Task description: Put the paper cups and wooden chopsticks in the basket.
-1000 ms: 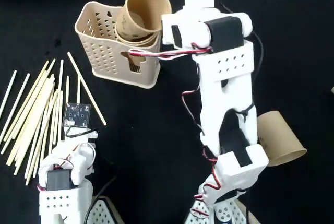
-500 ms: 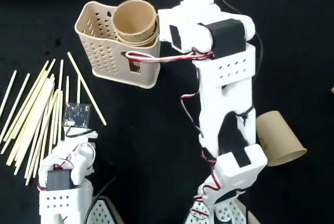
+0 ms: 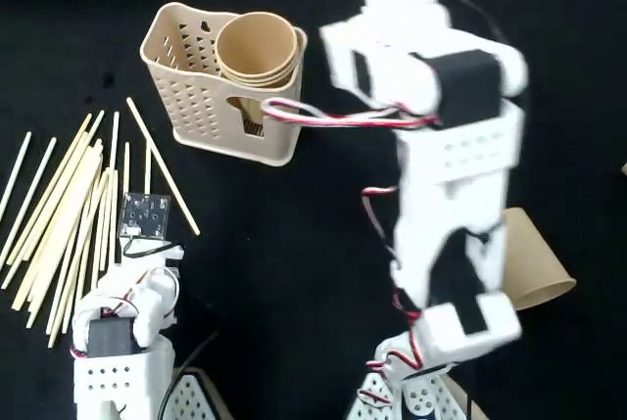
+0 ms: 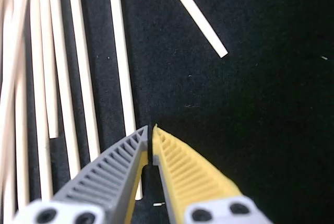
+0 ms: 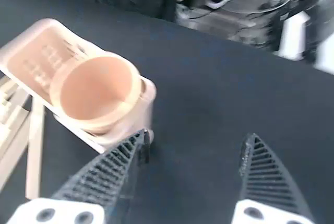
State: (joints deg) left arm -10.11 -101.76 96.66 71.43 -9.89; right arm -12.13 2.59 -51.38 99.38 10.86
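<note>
A stack of paper cups point(image 3: 257, 46) sits in the basket point(image 3: 191, 107). One more cup point(image 3: 537, 261) lies on its side on the table point(image 3: 294, 214), well apart from the basket. It looks light and crushable, best pinched gently at its stiffer rim. The chopsticks point(image 3: 59, 214) lie loose, thin and likely to roll. The right gripper point(image 5: 198, 136) is spread and empty. The left gripper point(image 4: 150, 130) has its jaws pressed together above the chopsticks.

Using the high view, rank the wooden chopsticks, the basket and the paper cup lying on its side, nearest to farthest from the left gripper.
From the left gripper:
1. The wooden chopsticks, right beside it at the table's left.
2. The basket, toward the far side.
3. The paper cup, across at the right.
</note>
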